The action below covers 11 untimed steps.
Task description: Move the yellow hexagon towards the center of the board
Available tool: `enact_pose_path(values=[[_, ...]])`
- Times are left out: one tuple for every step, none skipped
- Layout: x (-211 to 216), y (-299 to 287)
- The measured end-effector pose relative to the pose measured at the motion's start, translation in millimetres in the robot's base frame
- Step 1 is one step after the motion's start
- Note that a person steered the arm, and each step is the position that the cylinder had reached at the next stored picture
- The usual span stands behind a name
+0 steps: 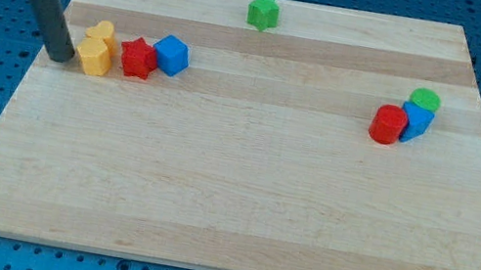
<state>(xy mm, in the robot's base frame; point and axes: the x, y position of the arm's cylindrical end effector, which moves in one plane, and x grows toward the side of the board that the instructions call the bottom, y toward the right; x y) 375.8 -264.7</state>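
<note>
Our tip [59, 57] sits at the view's left of the board [235, 223], touching or just beside the yellow hexagon [92, 56]; it is a bare rod with no fingers to open or close. A second yellow block [102, 33] sits touching behind the hexagon, and a red star [138, 57] and a blue block [172, 54] lie just to its right. Pushing rightward, we risk dragging those neighbours along or letting the hexagon slip off sideways.
</note>
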Motion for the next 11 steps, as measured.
enact_pose_path(values=[[-2.0, 16.4], [-1.4, 36.4], [3.2, 56.0], [13.9, 75.8], [32.6, 91.4], [46.9, 111.9], [67.7, 128.7], [89.0, 145.5], [89.7, 171.5], [87.8, 199.5], [82.0, 212.0]])
